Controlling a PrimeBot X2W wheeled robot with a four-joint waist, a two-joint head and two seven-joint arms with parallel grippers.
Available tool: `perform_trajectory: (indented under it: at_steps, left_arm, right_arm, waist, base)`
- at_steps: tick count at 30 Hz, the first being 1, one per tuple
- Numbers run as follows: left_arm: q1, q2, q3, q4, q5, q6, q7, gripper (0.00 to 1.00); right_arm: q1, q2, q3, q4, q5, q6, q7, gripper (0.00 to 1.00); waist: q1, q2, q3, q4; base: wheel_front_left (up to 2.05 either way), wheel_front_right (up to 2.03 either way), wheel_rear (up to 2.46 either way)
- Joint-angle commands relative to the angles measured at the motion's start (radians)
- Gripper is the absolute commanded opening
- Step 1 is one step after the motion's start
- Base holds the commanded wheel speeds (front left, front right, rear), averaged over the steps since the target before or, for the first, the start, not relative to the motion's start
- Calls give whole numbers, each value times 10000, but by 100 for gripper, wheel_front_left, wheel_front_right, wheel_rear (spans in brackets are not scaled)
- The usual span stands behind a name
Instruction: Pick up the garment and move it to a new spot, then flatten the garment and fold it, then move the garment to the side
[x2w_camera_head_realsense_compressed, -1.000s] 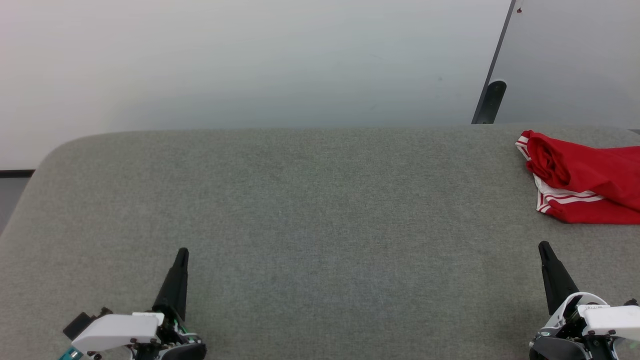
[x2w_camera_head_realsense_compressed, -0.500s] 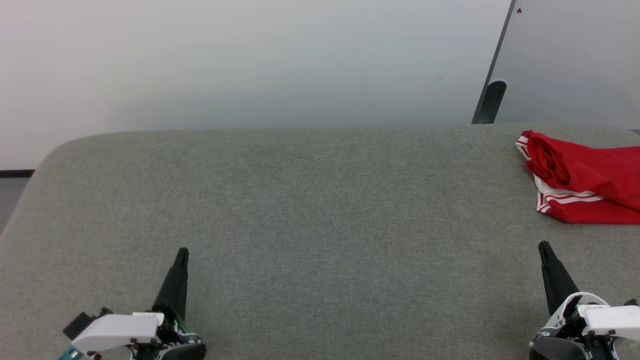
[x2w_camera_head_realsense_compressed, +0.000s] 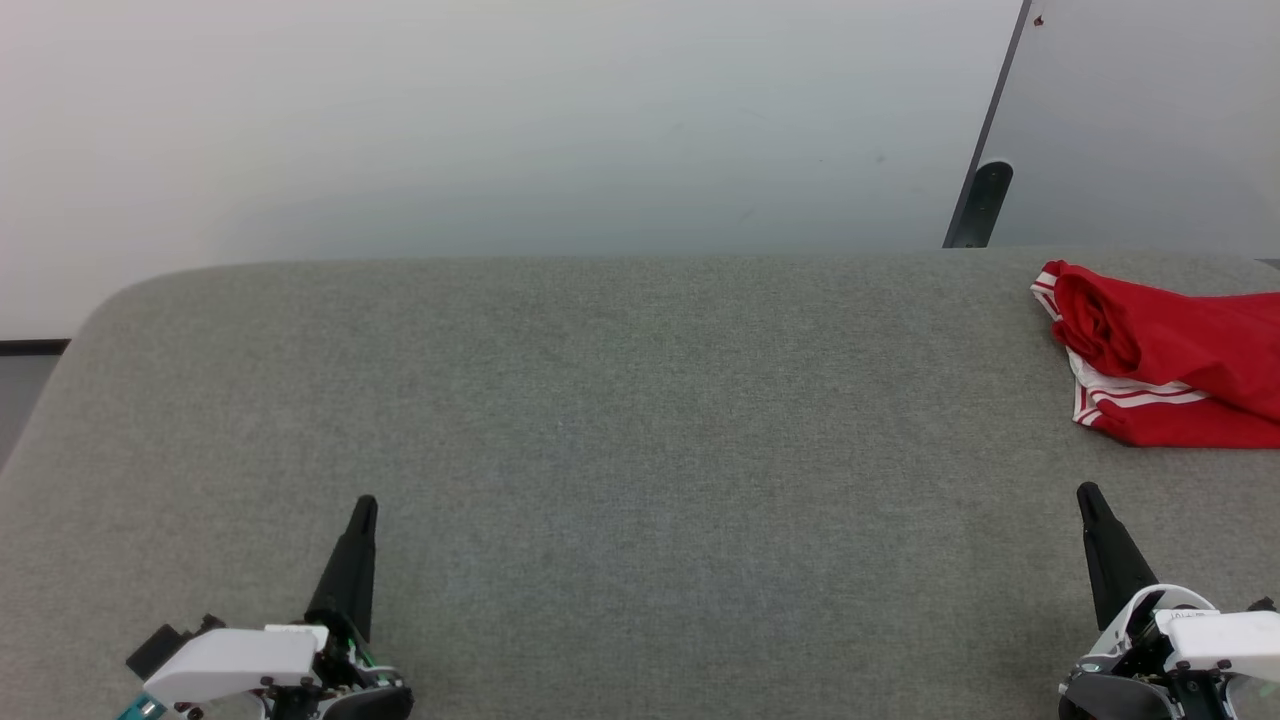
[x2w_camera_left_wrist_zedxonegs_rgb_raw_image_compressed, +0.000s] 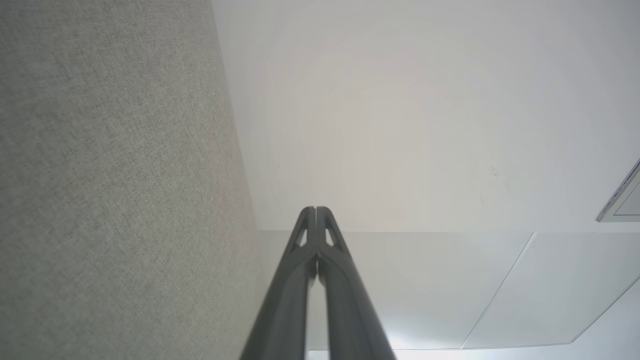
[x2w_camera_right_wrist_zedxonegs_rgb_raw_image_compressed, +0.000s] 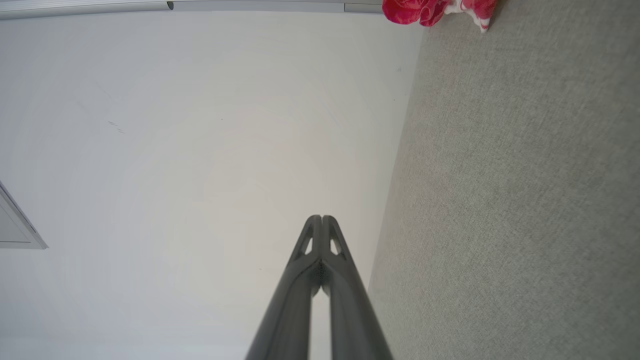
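The garment (x2w_camera_head_realsense_compressed: 1170, 350) lies folded in a bundle at the far right of the grey padded table (x2w_camera_head_realsense_compressed: 620, 420), red with white-and-red striped trim, cut off by the right edge of the head view. In the right wrist view the garment (x2w_camera_right_wrist_zedxonegs_rgb_raw_image_compressed: 435, 10) shows at the top edge. My left gripper (x2w_camera_head_realsense_compressed: 365, 503) hovers at the lower left, shut and holding nothing; its tips (x2w_camera_left_wrist_zedxonegs_rgb_raw_image_compressed: 316, 210) press together. My right gripper (x2w_camera_head_realsense_compressed: 1085, 490) sits at the lower right, shut and holding nothing, a short way in front of the garment; its tips (x2w_camera_right_wrist_zedxonegs_rgb_raw_image_compressed: 321, 218) also touch.
A pale wall rises behind the table. A dark vertical post (x2w_camera_head_realsense_compressed: 985, 195) stands behind the table's far right corner, beside a grey panel (x2w_camera_head_realsense_compressed: 1150, 120). The table's left end (x2w_camera_head_realsense_compressed: 90, 310) is rounded.
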Motion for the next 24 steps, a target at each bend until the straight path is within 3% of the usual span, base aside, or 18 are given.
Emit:
perform_trajectory:
  at_steps: [1,24]
  left_arm:
    - [-97,18,25,-16,-33,-34,26,0]
    - [-97,18,23,-17,-33,-34,26,0]
  right_arm:
    - [-26,36,22,-17,44,4,15,0]
    - [-25,36,22,-17,44,4,14,0]
  waist:
    - [0,-1,0,0]
    - [0,-1,0,0]
  base:
    - [0,0,0]
    - [0,0,0]
